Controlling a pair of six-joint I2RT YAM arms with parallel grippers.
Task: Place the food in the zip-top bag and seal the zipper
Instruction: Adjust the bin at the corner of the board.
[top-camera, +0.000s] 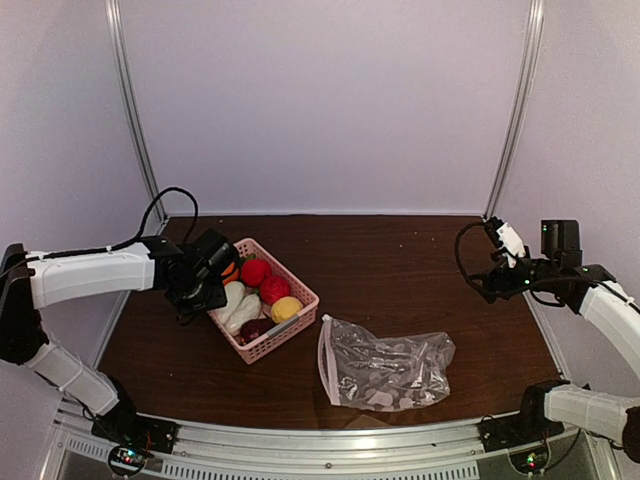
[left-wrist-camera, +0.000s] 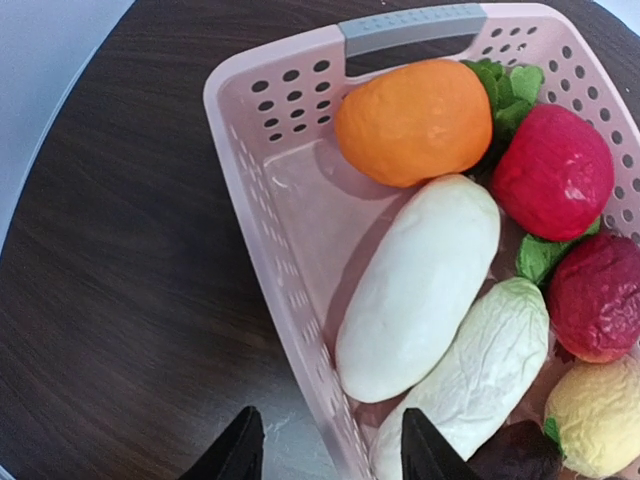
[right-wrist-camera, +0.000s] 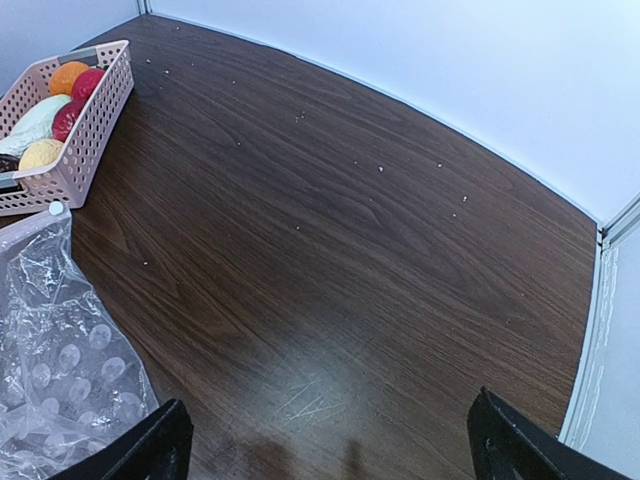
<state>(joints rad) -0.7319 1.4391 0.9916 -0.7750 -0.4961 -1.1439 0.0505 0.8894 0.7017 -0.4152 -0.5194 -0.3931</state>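
The food lies in a pink basket (top-camera: 300, 290): an orange piece (left-wrist-camera: 415, 120), two red pieces (left-wrist-camera: 555, 170) (left-wrist-camera: 598, 297), a yellow piece (left-wrist-camera: 598, 415), a dark purple piece, a smooth white piece (left-wrist-camera: 420, 285) and a whitish-and-green piece (left-wrist-camera: 495, 365). The transparent zip-top bag (top-camera: 385, 365) lies flat right of the basket, its zipper edge (top-camera: 322, 350) facing the basket. My left gripper (left-wrist-camera: 335, 450) is open above the basket's left wall, one finger outside, one inside. My right gripper (right-wrist-camera: 325, 450) is open and empty, held above bare table at the right.
The basket (right-wrist-camera: 85, 140) has a grey handle (left-wrist-camera: 410, 25) at its far end. The bag (right-wrist-camera: 60, 370) shows at the left of the right wrist view. White walls and metal posts (top-camera: 515, 110) close in the table's back and sides.
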